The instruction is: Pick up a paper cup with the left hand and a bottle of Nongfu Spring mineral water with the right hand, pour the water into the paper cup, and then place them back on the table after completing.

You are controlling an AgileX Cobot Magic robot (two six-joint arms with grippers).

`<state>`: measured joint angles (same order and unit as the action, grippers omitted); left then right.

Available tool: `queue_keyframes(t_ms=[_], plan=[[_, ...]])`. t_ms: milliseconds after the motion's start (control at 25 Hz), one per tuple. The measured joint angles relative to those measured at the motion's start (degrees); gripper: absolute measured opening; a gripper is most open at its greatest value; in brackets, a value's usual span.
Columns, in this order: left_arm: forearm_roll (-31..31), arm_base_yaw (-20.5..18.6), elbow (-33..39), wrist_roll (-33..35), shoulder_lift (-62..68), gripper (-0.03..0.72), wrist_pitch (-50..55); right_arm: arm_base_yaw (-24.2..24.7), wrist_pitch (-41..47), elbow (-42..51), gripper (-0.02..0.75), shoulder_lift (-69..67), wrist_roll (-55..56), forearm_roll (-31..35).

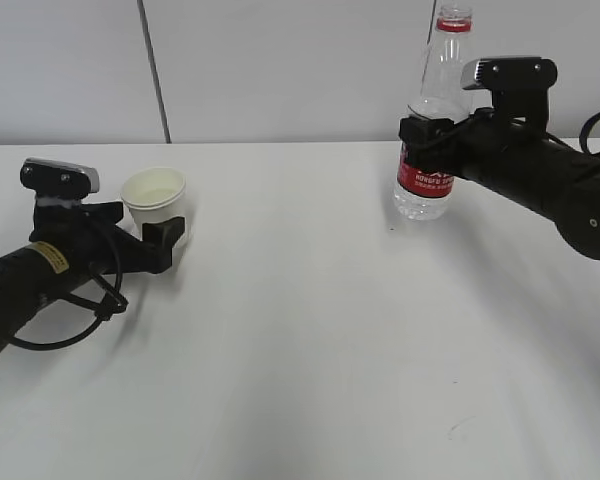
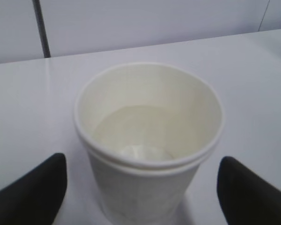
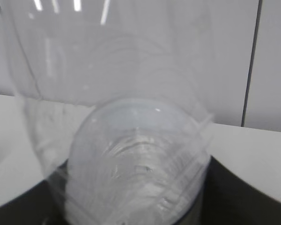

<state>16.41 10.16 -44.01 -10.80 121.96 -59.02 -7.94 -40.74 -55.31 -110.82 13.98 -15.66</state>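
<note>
A white paper cup (image 1: 155,198) stands upright on the table (image 1: 300,340) at the left, with clear water (image 2: 140,129) low inside it. My left gripper (image 1: 150,230) is open around the cup. Its black fingertips (image 2: 33,187) sit on either side of the cup (image 2: 147,140), with a gap at each side. At the right, the clear bottle (image 1: 426,120) with a red label and red neck ring is upright, its base clear of the table. My right gripper (image 1: 427,150) is shut on its body. The bottle (image 3: 131,140) fills the right wrist view, between dark fingers (image 3: 234,197).
A pale wall with a dark vertical seam (image 1: 155,70) runs behind the table's far edge. A black cable (image 1: 70,325) loops beside the left arm. Bare white tabletop lies between the cup and the bottle and toward the front.
</note>
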Motion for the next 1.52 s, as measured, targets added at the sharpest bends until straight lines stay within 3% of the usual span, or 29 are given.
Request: queue_keyframes(t_ms=[440,1520], plan=[[0.1,0.0,7.5,0.2,-7.9,0.591,0.2,0.0,-0.5,0.0,0.407,-4.3,0.0,0.4],[2.6,0.0,7.9,0.2,-8.8,0.589,0.8,0.0,-5.4,0.0,0.406,-9.0,-0.2,1.1]])
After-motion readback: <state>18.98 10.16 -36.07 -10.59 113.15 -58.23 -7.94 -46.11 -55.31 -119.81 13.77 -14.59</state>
